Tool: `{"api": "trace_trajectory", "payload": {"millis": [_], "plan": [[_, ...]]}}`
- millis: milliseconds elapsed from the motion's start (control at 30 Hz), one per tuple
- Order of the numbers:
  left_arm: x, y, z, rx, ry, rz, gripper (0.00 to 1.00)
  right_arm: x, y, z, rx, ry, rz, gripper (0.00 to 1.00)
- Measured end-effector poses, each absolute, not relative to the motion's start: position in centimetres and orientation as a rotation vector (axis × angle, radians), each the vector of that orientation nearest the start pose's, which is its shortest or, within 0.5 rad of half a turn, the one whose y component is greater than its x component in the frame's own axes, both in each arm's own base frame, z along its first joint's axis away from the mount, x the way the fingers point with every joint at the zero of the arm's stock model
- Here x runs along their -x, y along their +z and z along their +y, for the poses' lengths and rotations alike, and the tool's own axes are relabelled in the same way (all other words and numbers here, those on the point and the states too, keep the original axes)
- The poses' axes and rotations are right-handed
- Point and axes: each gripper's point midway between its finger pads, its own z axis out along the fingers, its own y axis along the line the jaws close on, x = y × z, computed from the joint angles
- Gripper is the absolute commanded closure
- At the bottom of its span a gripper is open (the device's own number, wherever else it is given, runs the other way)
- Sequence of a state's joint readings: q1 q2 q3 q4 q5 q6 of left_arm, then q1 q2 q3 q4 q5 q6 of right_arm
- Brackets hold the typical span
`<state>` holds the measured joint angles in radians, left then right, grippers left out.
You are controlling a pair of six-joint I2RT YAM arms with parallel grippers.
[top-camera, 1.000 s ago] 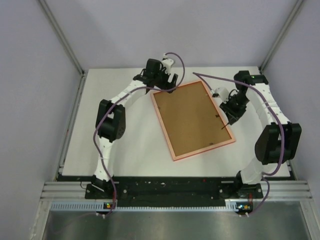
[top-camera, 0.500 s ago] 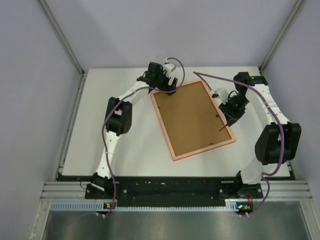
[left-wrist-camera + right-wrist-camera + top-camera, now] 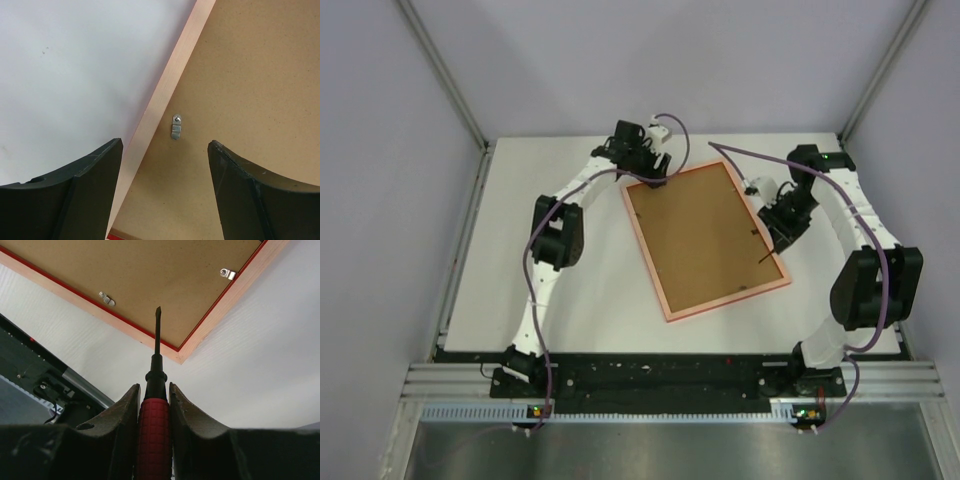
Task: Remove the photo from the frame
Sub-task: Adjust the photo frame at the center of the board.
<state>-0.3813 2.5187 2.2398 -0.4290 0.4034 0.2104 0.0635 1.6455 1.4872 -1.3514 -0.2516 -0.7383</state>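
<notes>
Risks first. My right tool [image 3: 154,390] is clamped tight on the screwdriver [image 3: 155,412]. Its blade sticks out ahead, tip showing over the backing board [image 3: 705,240] just inside a corner. Can't tell if it touches.

- **Too steep:** the blade gouges the board. Worse, it slides under & creases the photo, which I can't see. I take it to be face down beneath that board.
- **Blade skids off one of the small metal clips [image 3: 107,298]:** it shoves the whole frame [image 3: 728,297] across the worktop [image 3: 600,300], b/c nothing pins it down.
- **Left tool [image 3: 165,145] no help yet:** it's spread wide w/ nothing in it. Its fingers [image 3: 85,180] straddle the frame's short edge & the top-edge clip [image 3: 176,126], not visibly touching either. Closing it off-centre would likely pinch the rim only & tip the frame.

Position, top view:

- **Frame:** lies flat, back up, approx mid-worktop, a bit toward 1 o'clock.
- **Long axis:** runs approx 11 to 5 o'clock, so the short edges face those two ways.
- **Left tool:** at the 11 o'clock end, by that corner.
- **Right tool:** approx 3 o'clock of the frame, beside the long right edge. The screwdriver points toward approx 7 o'clock, across that edge.
</notes>
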Motion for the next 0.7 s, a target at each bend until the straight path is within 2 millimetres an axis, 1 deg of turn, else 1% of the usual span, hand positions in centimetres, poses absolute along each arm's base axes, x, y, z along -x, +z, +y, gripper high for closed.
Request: {"api": "trace_trajectory", "payload": {"millis": [100, 167, 233, 300, 333, 567, 633, 700], "plan": [[-56.9, 6.7, -29.4, -0.888, -0.515, 2.128, 0.26, -27.5, 14.7, 3.4, 1.170, 0.321, 2.741, 1.00], [-56.2, 5.9, -29.0, -0.905, -0.491, 2.168, 0.26, -27.7, 14.8, 3.4, 1.166, 0.315, 2.736, 1.00], [-56.1, 5.8, -28.8, -0.922, -0.460, 2.177, 0.25, -27.7, 15.0, 3.4, 1.166, 0.309, 2.729, 1.00], [-56.1, 5.7, -28.6, -0.928, -0.433, 2.180, 0.20, -27.7, 15.1, 3.5, 1.169, 0.307, 2.726, 1.00], [-56.2, 5.6, -28.4, -0.930, -0.422, 2.180, 0.20, -27.7, 15.1, 3.5, 1.172, 0.305, 2.723, 1.00], [-57.2, 5.5, -26.9, -0.902, -0.342, 2.191, 0.20, -27.3, 15.3, 3.3, 1.181, 0.273, 2.719, 1.00], [-57.6, 5.4, -26.7, -0.894, -0.333, 2.180, 0.23, -26.8, 14.9, 3.2, 1.185, 0.274, 2.738, 1.00], [-57.7, 5.2, -26.4, -0.894, -0.325, 2.181, 0.32, -26.3, 14.4, 2.9, 1.188, 0.267, 2.764, 1.00]]}}
